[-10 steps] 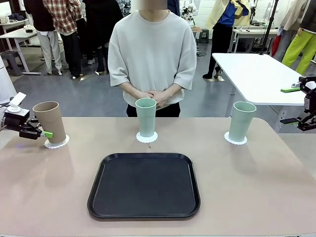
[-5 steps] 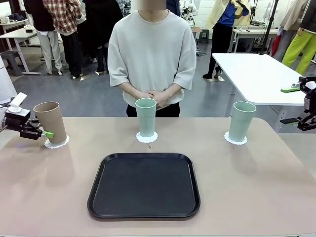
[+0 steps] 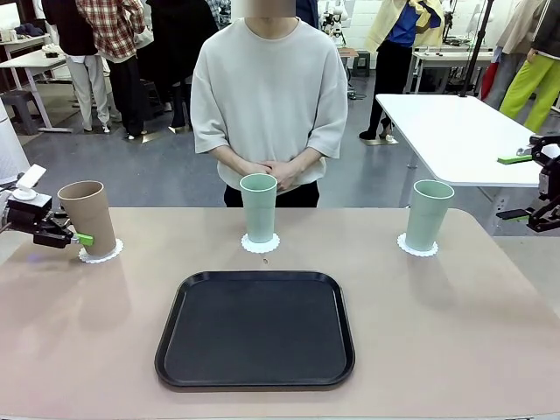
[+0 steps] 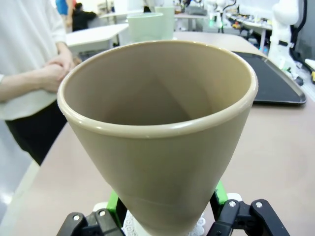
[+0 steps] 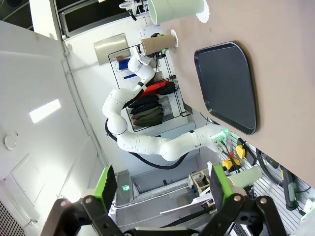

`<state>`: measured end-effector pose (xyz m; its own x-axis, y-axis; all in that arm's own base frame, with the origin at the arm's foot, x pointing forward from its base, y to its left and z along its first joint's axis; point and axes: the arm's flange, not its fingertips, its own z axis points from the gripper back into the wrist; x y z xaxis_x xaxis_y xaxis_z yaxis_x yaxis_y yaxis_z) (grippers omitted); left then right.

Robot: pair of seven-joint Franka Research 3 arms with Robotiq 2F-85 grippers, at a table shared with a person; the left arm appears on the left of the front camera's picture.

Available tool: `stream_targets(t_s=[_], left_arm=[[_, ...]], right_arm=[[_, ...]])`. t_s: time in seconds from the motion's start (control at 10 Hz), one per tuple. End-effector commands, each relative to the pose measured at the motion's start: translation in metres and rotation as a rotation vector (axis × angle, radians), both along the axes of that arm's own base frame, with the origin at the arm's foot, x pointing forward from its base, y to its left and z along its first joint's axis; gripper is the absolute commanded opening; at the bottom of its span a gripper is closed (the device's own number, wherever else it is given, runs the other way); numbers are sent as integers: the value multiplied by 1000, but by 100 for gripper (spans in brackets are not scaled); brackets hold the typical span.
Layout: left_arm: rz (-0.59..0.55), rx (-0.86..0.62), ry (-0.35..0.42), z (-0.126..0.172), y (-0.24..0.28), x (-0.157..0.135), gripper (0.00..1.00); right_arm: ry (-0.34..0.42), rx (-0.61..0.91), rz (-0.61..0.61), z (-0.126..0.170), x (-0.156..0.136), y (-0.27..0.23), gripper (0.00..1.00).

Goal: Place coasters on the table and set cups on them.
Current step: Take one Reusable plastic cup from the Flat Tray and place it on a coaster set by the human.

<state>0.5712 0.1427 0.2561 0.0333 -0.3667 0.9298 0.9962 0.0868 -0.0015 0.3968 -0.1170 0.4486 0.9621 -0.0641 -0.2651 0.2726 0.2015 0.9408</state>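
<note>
**Three cups on coasters, left gripper at the tan cup**

At your far left, the left gripper [image 3: 77, 236] sits low at the table [image 3: 455, 332] edge with its green pads either side of the tan cup [image 3: 87, 216], near the base. In the left wrist view the left gripper's green pads [image 4: 113, 202] flank that cup's lower wall; whether they press it or have let go cannot be told. The cup stands nearly upright, leaning slightly, on the left coaster [image 3: 101, 254], whose lacy edge peeks out at its base.

Move to the middle and you find the centre mint cup [image 3: 258, 207] upright on the centre coaster [image 3: 261, 244], just in front of the person's clasped hands [image 3: 269, 171]. The black tray [image 3: 255, 328] lies nearer you, apart from all three cups.

Further right, the right mint cup [image 3: 430, 214] stands upright on the right coaster [image 3: 417, 246].

At the far right, the right gripper [image 3: 525, 186] hangs off the table's edge, well apart from the cups. In its wrist view, the right gripper's fingers [image 5: 107, 183] are spread wide with nothing between them.
</note>
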Motion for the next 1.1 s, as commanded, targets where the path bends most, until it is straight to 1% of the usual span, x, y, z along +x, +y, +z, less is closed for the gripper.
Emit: stream_targets(t_s=[0.0,0.4,0.5,1.0], left_arm=[[6,43,-9,-5,0,-1,81],[20,50,14,-15,3,2,81],[16,47,17,-14,4,3,100],[21,23,44,-11,9,4,100]], right_arm=[[-3,22,-5,0,1,1,100],[-3,22,-5,0,1,1,100],[-3,22,-5,0,1,1,100],[-3,22,-5,0,1,1,100]])
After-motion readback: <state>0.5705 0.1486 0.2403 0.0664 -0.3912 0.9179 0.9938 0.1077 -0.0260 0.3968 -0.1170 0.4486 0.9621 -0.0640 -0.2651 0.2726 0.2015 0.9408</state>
